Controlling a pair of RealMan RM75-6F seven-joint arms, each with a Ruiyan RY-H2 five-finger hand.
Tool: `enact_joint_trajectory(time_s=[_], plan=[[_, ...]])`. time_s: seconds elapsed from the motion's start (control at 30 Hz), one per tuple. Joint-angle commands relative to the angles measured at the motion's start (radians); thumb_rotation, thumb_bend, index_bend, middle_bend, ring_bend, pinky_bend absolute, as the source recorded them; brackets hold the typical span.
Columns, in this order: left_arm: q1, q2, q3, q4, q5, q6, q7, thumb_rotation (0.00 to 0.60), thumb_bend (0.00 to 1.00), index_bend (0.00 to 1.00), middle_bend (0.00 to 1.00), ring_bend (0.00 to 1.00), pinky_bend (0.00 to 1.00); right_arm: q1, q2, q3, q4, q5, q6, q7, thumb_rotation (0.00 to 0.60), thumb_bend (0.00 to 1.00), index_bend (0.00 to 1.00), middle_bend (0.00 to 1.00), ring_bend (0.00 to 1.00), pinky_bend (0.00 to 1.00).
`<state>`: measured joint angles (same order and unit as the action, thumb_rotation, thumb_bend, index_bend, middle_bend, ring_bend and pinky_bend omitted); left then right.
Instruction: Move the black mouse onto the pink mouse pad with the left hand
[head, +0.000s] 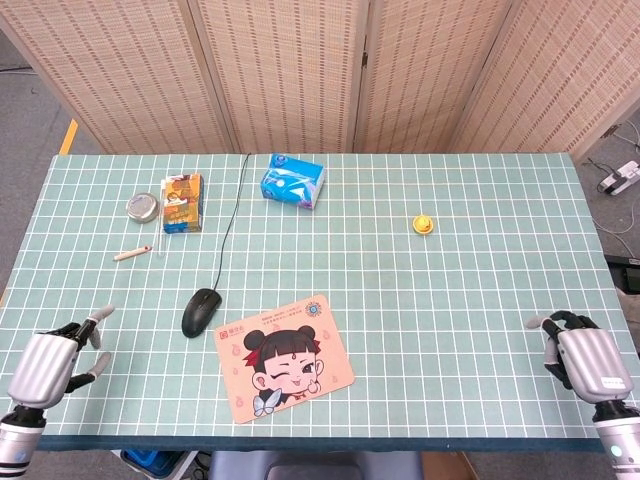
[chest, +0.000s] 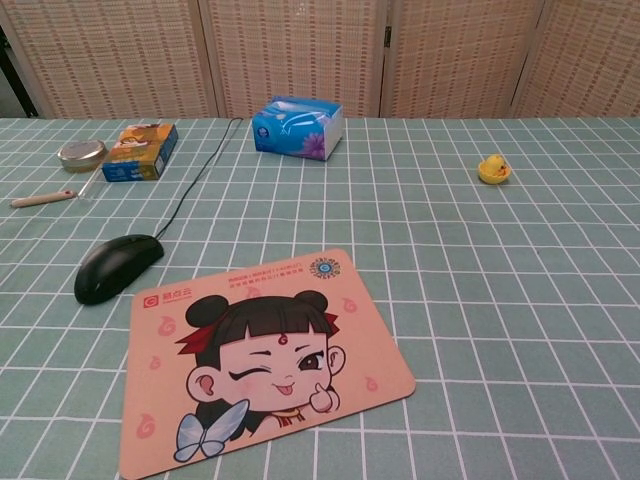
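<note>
The black mouse (head: 201, 311) (chest: 117, 267) lies on the green grid table just left of the pink mouse pad (head: 284, 357) (chest: 262, 357), its cord running back toward the screen. The pad shows a cartoon girl and nothing lies on it. My left hand (head: 55, 359) hovers at the table's front left corner, well left of the mouse, fingers apart and holding nothing. My right hand (head: 588, 359) sits at the front right corner, fingers loosely curved with nothing in them. Neither hand shows in the chest view.
At the back left stand a round tin (head: 143, 206), an orange box (head: 182, 203) and a small pale stick (head: 130, 254). A blue tissue pack (head: 293, 180) lies at the back centre. A yellow duck toy (head: 424, 224) sits to the right.
</note>
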<state>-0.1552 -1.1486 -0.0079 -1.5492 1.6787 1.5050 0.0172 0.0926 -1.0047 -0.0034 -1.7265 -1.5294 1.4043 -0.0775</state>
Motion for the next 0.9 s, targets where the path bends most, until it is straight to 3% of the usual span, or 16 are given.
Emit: enact_joint_trajectory(time_s=[0.03, 0.17, 0.23, 0.37, 0.6, 0.9], plan=[[-0.034, 0.036, 0.015, -0.024, 0.019, -0.047, -0.061, 0.6, 0.34, 0.28, 0.86, 0.74, 0.89, -0.012, 0.013, 0.001, -0.013, -0.015, 0.025, 0.008, 0.6, 0.34, 0.35, 0.36, 0.28, 0.34], [-0.071, 0.085, 0.016, -0.052, 0.032, -0.095, -0.073, 0.6, 0.34, 0.31, 0.99, 0.84, 0.95, -0.02, 0.026, 0.001, -0.02, -0.029, 0.046, 0.022, 0.6, 0.34, 0.35, 0.36, 0.28, 0.34], [-0.088, 0.103, 0.012, -0.067, 0.023, -0.124, -0.043, 0.6, 0.35, 0.31, 1.0, 0.87, 0.96, -0.024, 0.033, -0.001, -0.023, -0.038, 0.054, 0.028, 0.6, 0.34, 0.35, 0.36, 0.28, 0.34], [-0.115, 0.132, 0.004, -0.106, -0.031, -0.203, 0.056, 0.6, 0.5, 0.29, 1.0, 0.92, 0.99, -0.032, 0.048, -0.006, -0.033, -0.054, 0.07, 0.038, 0.6, 0.34, 0.35, 0.36, 0.28, 0.34], [-0.158, 0.174, 0.005, -0.183, -0.168, -0.364, 0.167, 0.6, 0.56, 0.25, 1.0, 0.94, 0.99, -0.057, 0.058, -0.002, -0.052, -0.074, 0.125, 0.022, 0.6, 0.34, 0.35, 0.36, 0.28, 0.34], [-0.173, 0.156, 0.013, -0.184, -0.262, -0.424, 0.277, 0.6, 0.58, 0.22, 1.0, 0.93, 0.99, -0.065, 0.067, -0.004, -0.058, -0.084, 0.132, 0.035, 0.6, 0.34, 0.35, 0.36, 0.28, 0.34]])
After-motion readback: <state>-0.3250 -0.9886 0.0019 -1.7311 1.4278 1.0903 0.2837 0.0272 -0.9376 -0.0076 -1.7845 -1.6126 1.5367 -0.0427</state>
